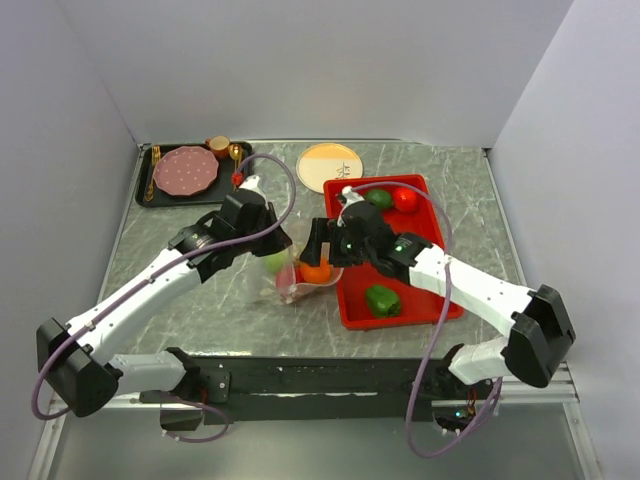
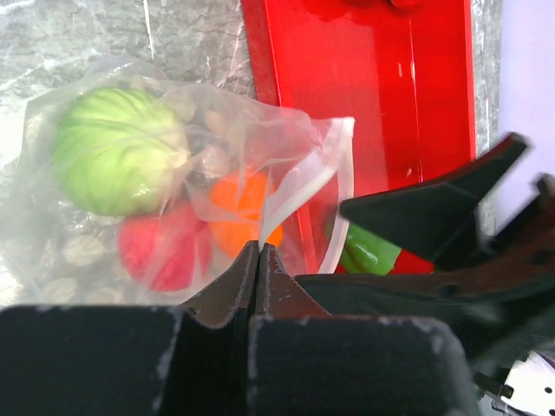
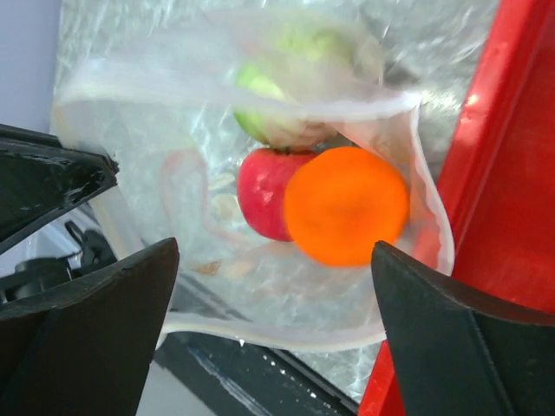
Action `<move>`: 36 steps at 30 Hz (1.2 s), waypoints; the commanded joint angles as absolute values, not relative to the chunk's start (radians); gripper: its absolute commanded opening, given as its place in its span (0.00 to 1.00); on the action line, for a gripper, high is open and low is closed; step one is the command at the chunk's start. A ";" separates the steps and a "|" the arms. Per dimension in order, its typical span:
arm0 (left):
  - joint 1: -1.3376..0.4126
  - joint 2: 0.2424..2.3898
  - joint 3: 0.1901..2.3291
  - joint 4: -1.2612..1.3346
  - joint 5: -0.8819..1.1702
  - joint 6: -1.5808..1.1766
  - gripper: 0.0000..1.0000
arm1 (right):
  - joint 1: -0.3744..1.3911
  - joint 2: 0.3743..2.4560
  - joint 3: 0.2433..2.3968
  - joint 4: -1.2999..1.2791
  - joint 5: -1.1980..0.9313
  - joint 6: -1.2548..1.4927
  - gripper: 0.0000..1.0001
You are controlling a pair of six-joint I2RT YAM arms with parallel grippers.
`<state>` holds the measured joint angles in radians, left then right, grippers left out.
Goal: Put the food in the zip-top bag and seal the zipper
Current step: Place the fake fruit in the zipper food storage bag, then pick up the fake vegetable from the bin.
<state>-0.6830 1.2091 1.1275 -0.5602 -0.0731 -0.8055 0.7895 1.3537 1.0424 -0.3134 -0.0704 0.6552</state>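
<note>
The zip-top bag (image 1: 292,282) lies on the bench (image 1: 150,230) in the top view, against the left rim of the red tray (image 1: 355,310). We see an orange fruit (image 1: 316,270) and a light green fruit (image 1: 273,263) through it, and a dark green pepper (image 1: 382,300) in the tray. From the left wrist, we find the left end effector (image 2: 257,251) pinched closed on the bag's edge by the zipper (image 2: 347,173). From the right wrist, we see the right end effector (image 3: 274,251) spread wide above the bag's gaping mouth, fingers apart from the orange fruit.

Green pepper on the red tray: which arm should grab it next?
Right: right claw is open beside the red tray with the green pepper; left claw is shut on the zip-top bag's mouth.
</note>
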 commanded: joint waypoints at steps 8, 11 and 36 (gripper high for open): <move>-0.681 1.151 1.184 -0.575 -0.143 -0.811 0.01 | 0.724 1.154 1.011 -0.468 0.294 0.750 1.00; -0.683 1.129 1.183 -0.587 -0.207 -0.830 0.01 | 0.687 1.129 0.976 -0.563 0.327 0.779 1.00; -0.680 1.177 1.155 -0.551 -0.138 -0.808 0.01 | 0.686 1.218 0.744 -0.678 0.258 0.764 1.00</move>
<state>-0.6811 1.1950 1.1435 -0.5865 -0.1421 -0.8246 0.6846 1.2045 0.7345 -0.6914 0.2642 0.7860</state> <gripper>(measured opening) 0.015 0.998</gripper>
